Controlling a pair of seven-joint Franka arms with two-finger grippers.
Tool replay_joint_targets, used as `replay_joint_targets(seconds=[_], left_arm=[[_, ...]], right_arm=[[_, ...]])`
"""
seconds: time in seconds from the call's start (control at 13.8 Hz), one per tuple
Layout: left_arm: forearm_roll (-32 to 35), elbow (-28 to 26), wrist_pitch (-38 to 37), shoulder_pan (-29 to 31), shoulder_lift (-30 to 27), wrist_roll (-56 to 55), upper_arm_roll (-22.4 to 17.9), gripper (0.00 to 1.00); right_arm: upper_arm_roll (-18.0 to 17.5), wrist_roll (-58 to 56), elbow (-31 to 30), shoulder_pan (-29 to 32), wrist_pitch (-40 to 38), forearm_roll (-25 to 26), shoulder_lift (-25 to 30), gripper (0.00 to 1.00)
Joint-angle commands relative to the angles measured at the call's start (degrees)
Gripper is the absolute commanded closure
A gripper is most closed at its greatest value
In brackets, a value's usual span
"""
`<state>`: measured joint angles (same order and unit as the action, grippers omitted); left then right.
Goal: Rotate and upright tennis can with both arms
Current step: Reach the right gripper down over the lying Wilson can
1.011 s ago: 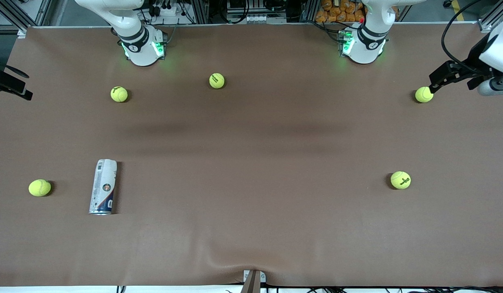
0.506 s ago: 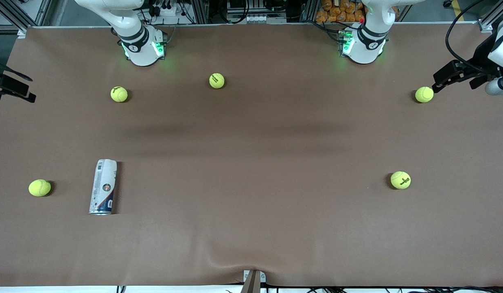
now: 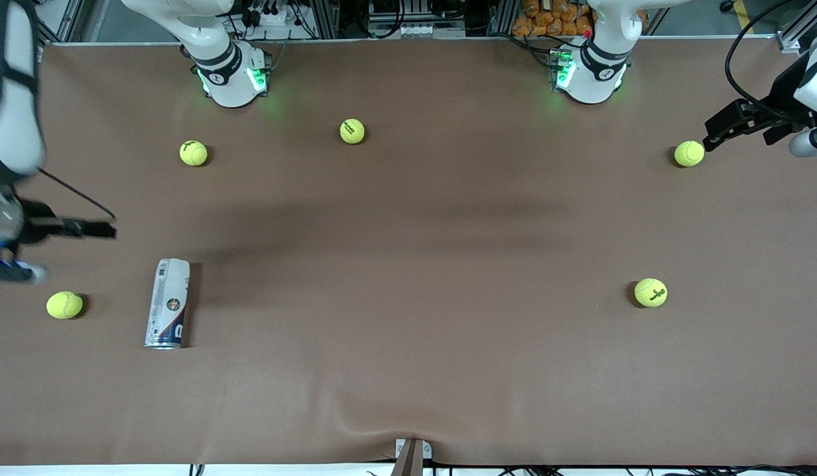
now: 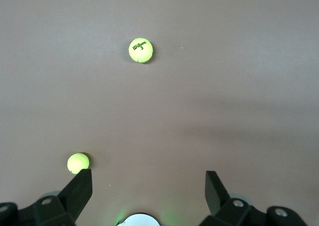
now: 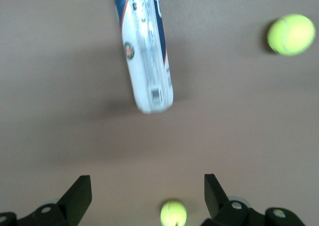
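Observation:
The tennis can (image 3: 167,304) lies on its side on the brown table near the right arm's end, with its silvery rim toward the front camera. It also shows in the right wrist view (image 5: 144,51). My right gripper (image 3: 108,230) is open and empty, up in the air over the table beside the can's white end, apart from it. Its jaws (image 5: 147,188) stand wide apart. My left gripper (image 3: 712,129) is open and empty in the air at the left arm's end, beside a tennis ball (image 3: 689,153). Its fingers (image 4: 79,186) stand wide apart.
Tennis balls lie scattered: one beside the can at the table's end (image 3: 65,305), two near the right arm's base (image 3: 194,153) (image 3: 352,131), and two toward the left arm's end (image 3: 650,292). A cloth wrinkle sits at the front edge (image 3: 408,430).
The right arm has swung in from the table's end toward the can, and its gripper now hangs over the table near it. The left gripper has hardly moved.

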<state>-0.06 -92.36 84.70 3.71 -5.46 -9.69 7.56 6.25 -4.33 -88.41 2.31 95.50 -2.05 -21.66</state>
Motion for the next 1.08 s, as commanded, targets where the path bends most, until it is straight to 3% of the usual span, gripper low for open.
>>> replay_joint_targets(seconds=[0.0,0.51,1.01], left_arm=[[-1.08,0.69,-0.94,0.86,0.54,1.52,0.35,0.00],[-1.08,0.34,-0.94,0.86,0.63,1.52,0.35,0.00],[-1.17,0.34,-0.94,0.86,0.63,1.61,0.35,0.00]], right_arm=[[-0.62,-4.44,4.81,0.68,2.84,0.12,-8.02,0.00],[-0.97,-9.64,5.09,-0.28,20.32,-2.07,-19.11,0.00],[-1.06,-14.92,4.56,0.42,23.50,-4.79,-23.43,0.00]])
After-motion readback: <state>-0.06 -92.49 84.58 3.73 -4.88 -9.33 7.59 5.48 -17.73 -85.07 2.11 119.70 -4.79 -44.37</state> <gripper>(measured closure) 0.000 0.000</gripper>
